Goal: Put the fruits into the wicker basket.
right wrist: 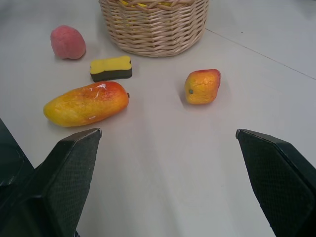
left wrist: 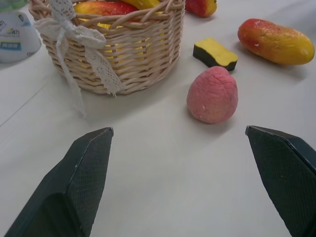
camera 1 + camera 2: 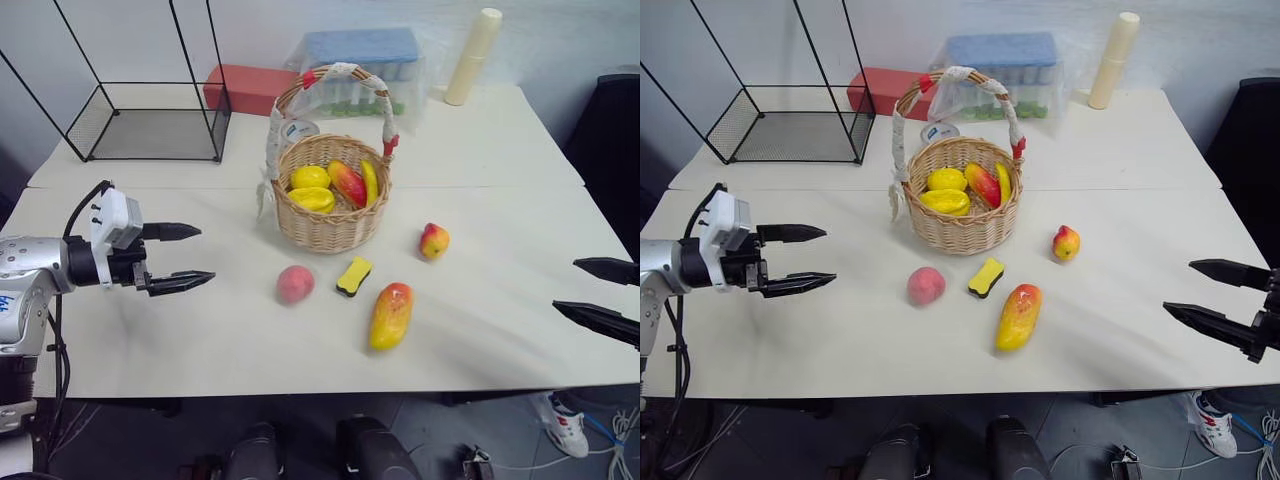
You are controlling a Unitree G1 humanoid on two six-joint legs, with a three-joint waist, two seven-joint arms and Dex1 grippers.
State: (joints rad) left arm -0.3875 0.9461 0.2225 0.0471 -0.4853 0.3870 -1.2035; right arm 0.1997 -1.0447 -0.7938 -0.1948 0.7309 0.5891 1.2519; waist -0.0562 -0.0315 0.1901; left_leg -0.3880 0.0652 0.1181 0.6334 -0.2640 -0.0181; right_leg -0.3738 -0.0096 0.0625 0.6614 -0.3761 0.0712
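Wicker basket (image 3: pixel 333 215) sits mid-table already holding lemons and more, with three fruits outside on the table in front of it — peach (image 3: pixel 295 284), mango (image 3: pixel 391 314), apple (image 3: pixel 434 241). Left gripper (image 3: pixel 183 256) hangs with fingers wide apart and empty, lined up on the peach; best to come in low and straddle it squarely, avoiding the yellow block (image 3: pixel 354 275). Right gripper (image 3: pixel 1210 295) is spread and empty too — its wrist view shows the apple's stem dimple.

- The two head views look forward and down from above over the whole worktop (image 3: pixel 200 340); both share the same scene, slightly offset.
- The left wrist view sits low and close, facing the peach (image 2: pixel 213 94) and basket (image 2: pixel 133 59).
- The right wrist view sits low, facing the mango (image 1: pixel 86 103) and apple (image 1: pixel 202 86), and shares the peach and basket.
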